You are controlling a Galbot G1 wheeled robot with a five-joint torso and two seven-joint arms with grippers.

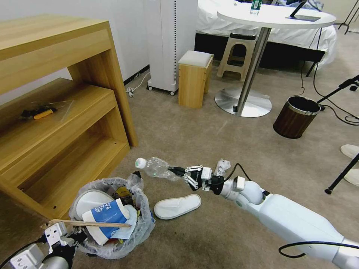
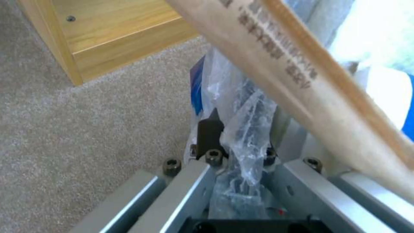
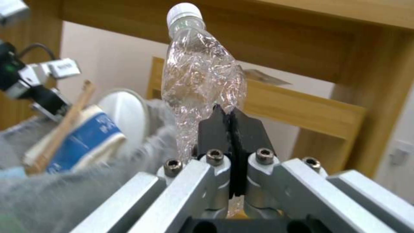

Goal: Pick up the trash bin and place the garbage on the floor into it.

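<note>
The trash bin (image 1: 140, 224), lined with a crinkly plastic bag (image 2: 248, 123), is at the lower left beside the wooden shelf. It holds a white slipper, a blue-white paper cup (image 1: 108, 215) and a wooden stick (image 2: 302, 77) lying across the top. My left gripper (image 1: 61, 233) is shut on the bin's bag-covered rim at its near left side. My right gripper (image 1: 178, 172) is shut on the base of a crushed clear bottle (image 1: 155, 167) with a white cap, held just right of and beyond the bin. A white slipper (image 1: 177, 206) lies on the beige floor (image 1: 209, 134) under my right arm.
A wooden shelf unit (image 1: 56, 112) stands close on the left. A brown wood-look bin (image 1: 295, 117), a round table's base (image 1: 243, 102), a wooden stool (image 1: 194, 78) and a black stand leg (image 1: 342, 175) stand farther off. A pale wad (image 1: 223, 166) lies by my right wrist.
</note>
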